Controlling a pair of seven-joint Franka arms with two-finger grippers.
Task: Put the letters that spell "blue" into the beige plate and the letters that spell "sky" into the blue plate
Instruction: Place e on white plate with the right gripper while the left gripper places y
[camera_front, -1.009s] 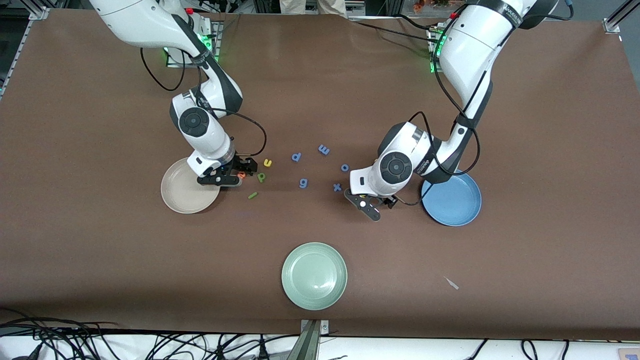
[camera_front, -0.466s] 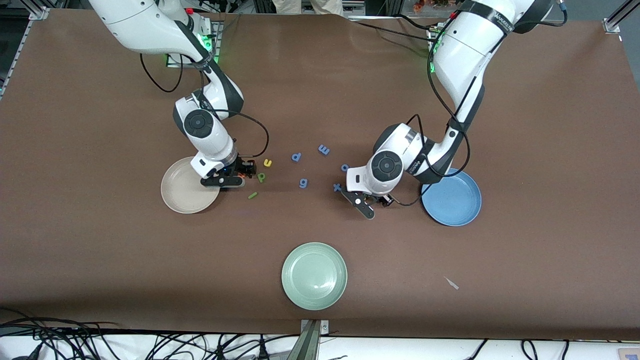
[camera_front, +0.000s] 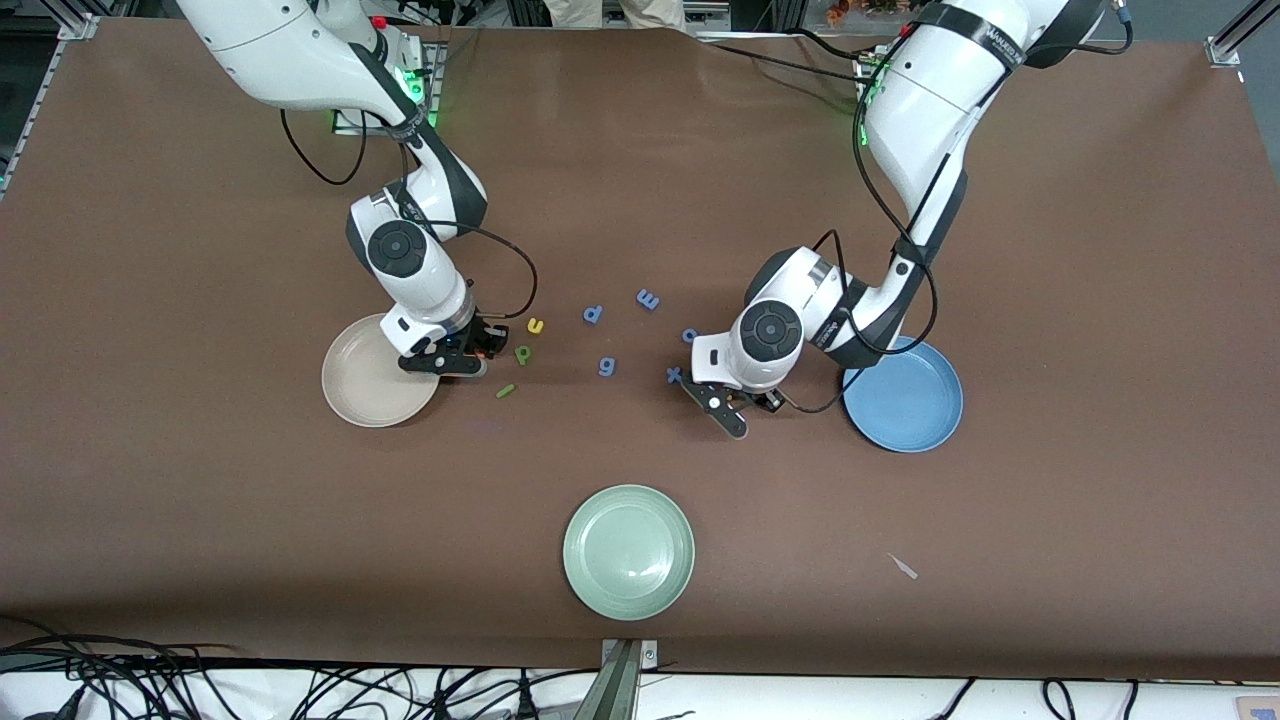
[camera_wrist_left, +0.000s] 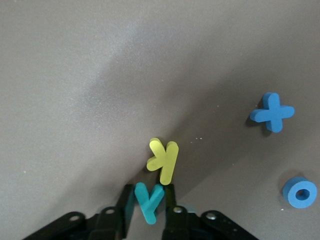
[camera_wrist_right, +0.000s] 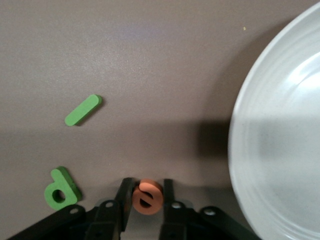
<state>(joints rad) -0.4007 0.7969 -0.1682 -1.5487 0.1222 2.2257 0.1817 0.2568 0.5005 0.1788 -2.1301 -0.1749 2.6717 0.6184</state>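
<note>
The orange "e" (camera_wrist_right: 147, 196) lies on the table beside the beige plate (camera_front: 365, 392) (camera_wrist_right: 241, 145), and my right gripper (camera_wrist_right: 147, 183) (camera_front: 482, 346) is shut on it. The dark green "b" (camera_wrist_right: 60, 188) (camera_front: 522, 354), the green "l" (camera_wrist_right: 83, 110) (camera_front: 506, 391) and the yellow "u" (camera_front: 536, 325) lie close by. Near the blue plate (camera_front: 905, 398), my left gripper (camera_wrist_left: 149, 190) (camera_front: 750, 400) is shut on the teal "y" (camera_wrist_left: 149, 201) at table level. The yellow "k" (camera_wrist_left: 164, 159) lies just past its fingertips.
Blue letters are scattered between the arms: "x" (camera_wrist_left: 271, 112) (camera_front: 674, 375), "o" (camera_wrist_left: 299, 192) (camera_front: 690, 335), "g" (camera_front: 606, 366), "d" (camera_front: 593, 314) and "m" (camera_front: 648, 298). A pale green plate (camera_front: 628, 551) sits nearer to the front camera. A small white scrap (camera_front: 903, 566) lies on the table.
Both grippers have closed: the left on the teal "y", the right on the orange "e". The left arm shifted slightly toward the middle of the table.
</note>
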